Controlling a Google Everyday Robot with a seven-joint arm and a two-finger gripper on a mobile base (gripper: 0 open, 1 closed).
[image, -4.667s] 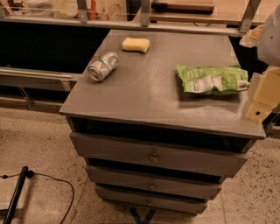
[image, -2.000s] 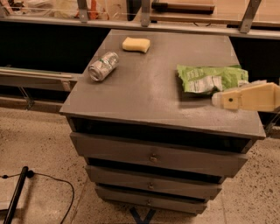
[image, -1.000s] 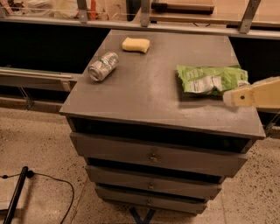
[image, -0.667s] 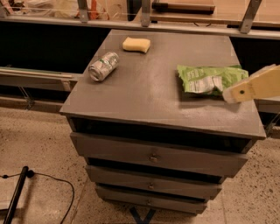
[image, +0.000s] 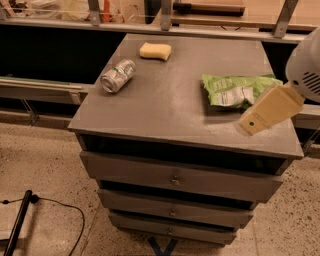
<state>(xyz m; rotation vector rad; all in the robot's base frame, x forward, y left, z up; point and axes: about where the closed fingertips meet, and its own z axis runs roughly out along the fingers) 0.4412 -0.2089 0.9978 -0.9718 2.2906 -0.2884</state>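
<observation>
My gripper (image: 252, 121) reaches in from the right edge of the camera view, a tan slab under a white wrist housing (image: 307, 65). Its tip hangs over the front right part of the grey cabinet top (image: 170, 105). Nearest to it is a crumpled green chip bag (image: 237, 90), lying just behind and left of the tip; I cannot tell whether they touch. Nothing shows in the gripper. A silver can (image: 117, 76) lies on its side at the left, and a yellow sponge (image: 155, 50) rests near the back.
The cabinet has three closed drawers (image: 175, 177) with small knobs below an open slot. A metal rail and dark shelving (image: 45, 55) run behind it. A black cable (image: 55, 207) lies on the speckled floor at the lower left.
The gripper swung from upright at the right edge to pointing left over the top. In the last second its tip swung slightly toward the front and the white wrist came into view.
</observation>
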